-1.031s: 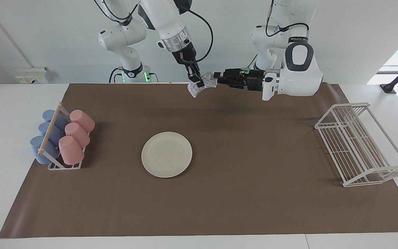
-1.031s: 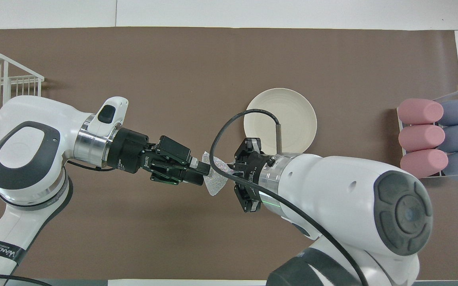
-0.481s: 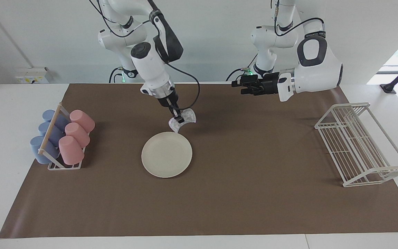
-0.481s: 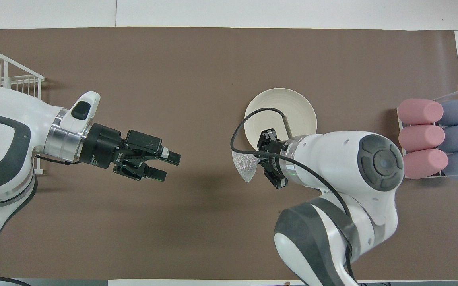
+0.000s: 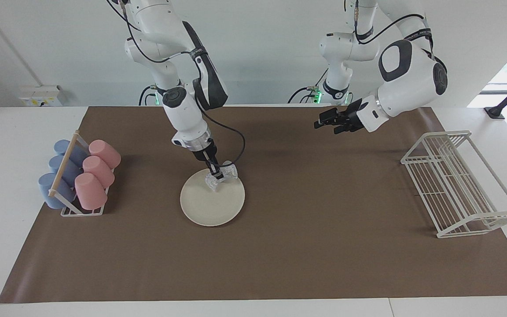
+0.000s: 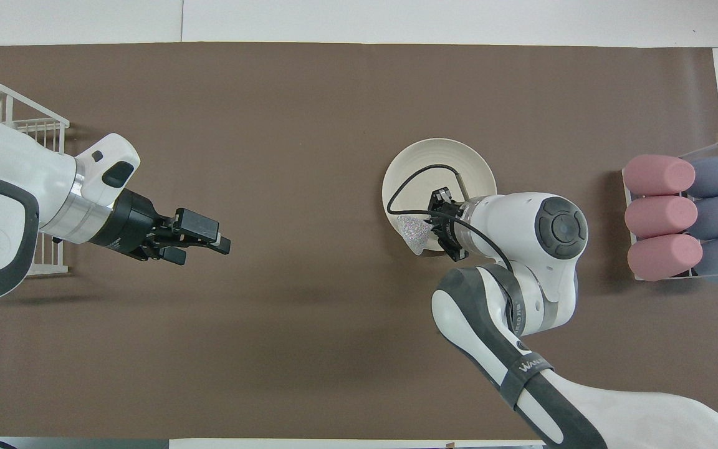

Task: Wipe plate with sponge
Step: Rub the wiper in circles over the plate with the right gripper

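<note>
The cream-white plate point(image 5: 211, 204) point(image 6: 459, 162) lies on the brown mat, toward the right arm's end. My right gripper point(image 5: 216, 175) point(image 6: 432, 222) points down and is shut on the silvery sponge point(image 5: 223, 174) point(image 6: 414, 232). The sponge sits on the part of the plate nearest the robots and seems to touch it. My left gripper point(image 5: 321, 122) point(image 6: 206, 249) hangs open and empty over the mat, toward the left arm's end and well apart from the plate.
A rack of pink and blue cups point(image 5: 79, 178) point(image 6: 683, 215) lying on their sides stands at the right arm's end. A white wire rack point(image 5: 460, 185) point(image 6: 4, 118) stands at the left arm's end. The brown mat point(image 5: 280, 255) covers the table.
The left gripper let go of the sponge, opened and drew back toward its own end. The right gripper carried the sponge down from mid-air onto the plate.
</note>
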